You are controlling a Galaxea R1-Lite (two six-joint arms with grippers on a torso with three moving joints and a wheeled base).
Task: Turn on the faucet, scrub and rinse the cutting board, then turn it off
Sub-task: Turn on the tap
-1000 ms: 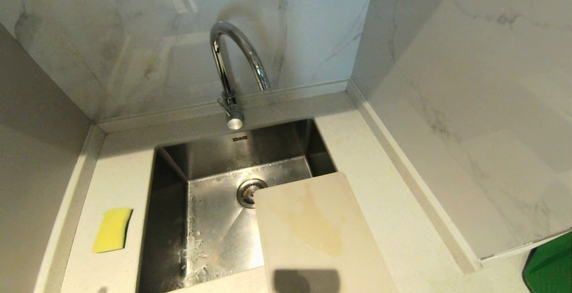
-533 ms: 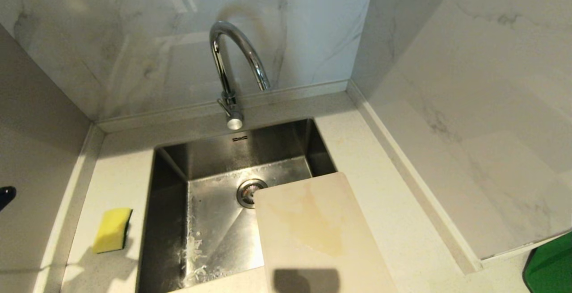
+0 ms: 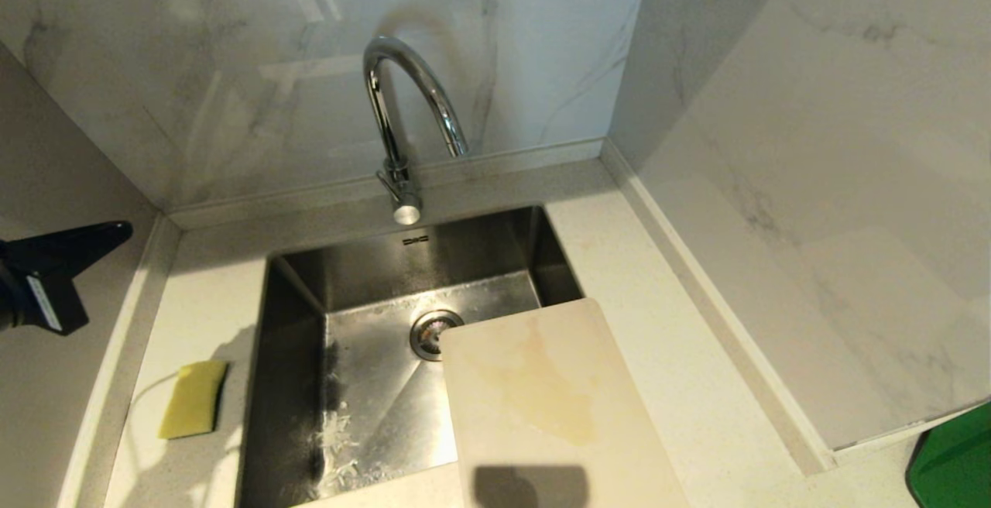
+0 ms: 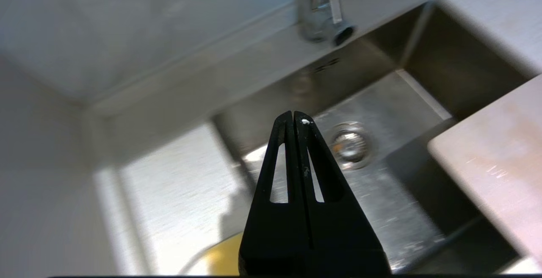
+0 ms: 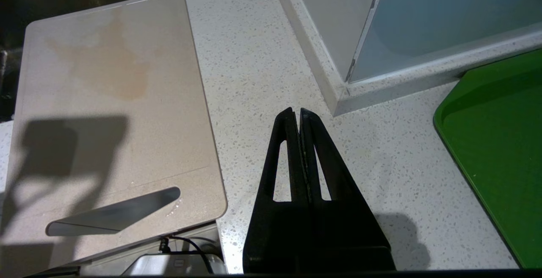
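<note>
Hovering at 9 o'clock off the sink (image 3: pixel 294 384), left gripper (image 3: pixel 116 228) pinched together, pointing toward the faucet (image 3: pixel 402 128), right gripper (image 5: pixel 296 112) closed too.

Faucet (image 3: pixel 402 105) behind sink (image 3: pixel 294 353); cutting board (image 3: pixel 542 399) over its right rim.

We only catch the tip of the left gripper (image 3: pixel 116 229) at the head view's left edge. The cutting board (image 3: pixel 542 392) runs off the bottom edge, covering part of the drain (image 3: pixel 430 331). The green tray (image 3: pixel 956 461) is clipped at the corner.
</note>
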